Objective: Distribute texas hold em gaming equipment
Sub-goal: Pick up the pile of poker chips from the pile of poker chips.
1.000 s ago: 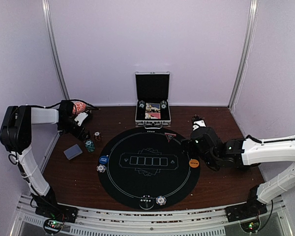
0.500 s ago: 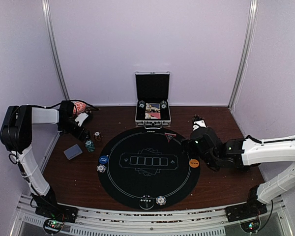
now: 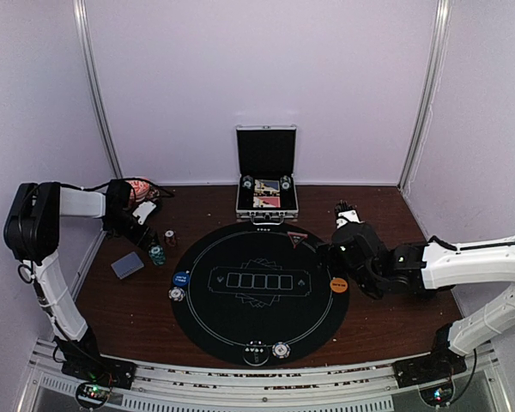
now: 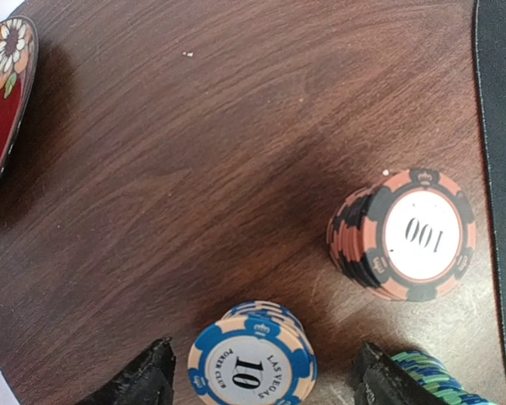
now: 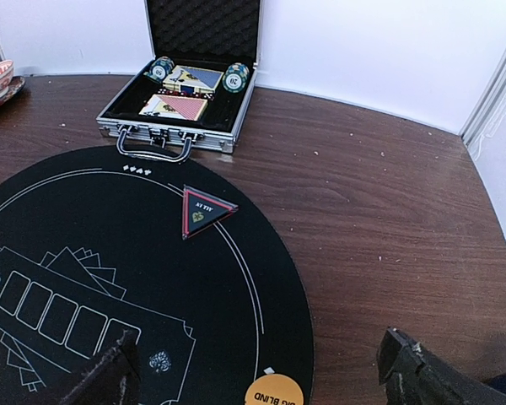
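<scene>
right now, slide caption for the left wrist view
Left gripper open astride the blue 10 chip stack, with the red 100 stack beside it on the wooden table.

Gap between left end effector (image 4: 263,349) fingers filled by blue stack (image 4: 253,369); red stack (image 4: 403,234) near.

Mat (image 3: 259,292): flat on the table (image 3: 386,322), at its middle.
Case (image 3: 266,176): behind the mat, at 12 o'clock.
Big Blind disc (image 3: 338,284): on the mat rim, 3 o'clock.
Second disc (image 3: 181,279): on the mat rim, 9 o'clock.
Card deck (image 3: 127,265): off the mat, farther out towards 9 o'clock.
Chip stack (image 3: 281,350): on the mat, 6 o'clock.
</scene>
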Tool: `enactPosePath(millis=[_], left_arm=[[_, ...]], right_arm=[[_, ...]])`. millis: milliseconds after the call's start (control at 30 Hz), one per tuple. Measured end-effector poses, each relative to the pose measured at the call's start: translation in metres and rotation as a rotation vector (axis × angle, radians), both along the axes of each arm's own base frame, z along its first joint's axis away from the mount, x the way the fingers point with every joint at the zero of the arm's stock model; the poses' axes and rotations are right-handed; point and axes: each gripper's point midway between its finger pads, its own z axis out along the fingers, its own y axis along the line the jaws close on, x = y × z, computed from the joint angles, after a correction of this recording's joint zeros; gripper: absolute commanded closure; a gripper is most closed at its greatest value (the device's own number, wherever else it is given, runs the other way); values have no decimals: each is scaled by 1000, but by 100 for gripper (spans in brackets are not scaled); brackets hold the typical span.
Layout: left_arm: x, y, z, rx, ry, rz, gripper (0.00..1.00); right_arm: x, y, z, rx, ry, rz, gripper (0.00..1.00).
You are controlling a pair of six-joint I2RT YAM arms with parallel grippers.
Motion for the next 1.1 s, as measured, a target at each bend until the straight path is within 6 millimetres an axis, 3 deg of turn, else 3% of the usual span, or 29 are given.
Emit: enactPosePath(millis=[500, 767, 833, 1100], left_arm=[[0, -1, 0, -4, -1, -3, 37], [1, 0, 0, -3, -3, 0, 49], [1, 0, 0, -3, -3, 0, 56], [1, 0, 1, 0, -4, 4, 61]], right_arm=[[0, 0, -1, -8, -2, -4, 0], [0, 0, -3, -14, 1, -5, 0], [0, 0, -3, -15, 1, -5, 0], [1, 0, -5, -19, 3, -6, 0]])
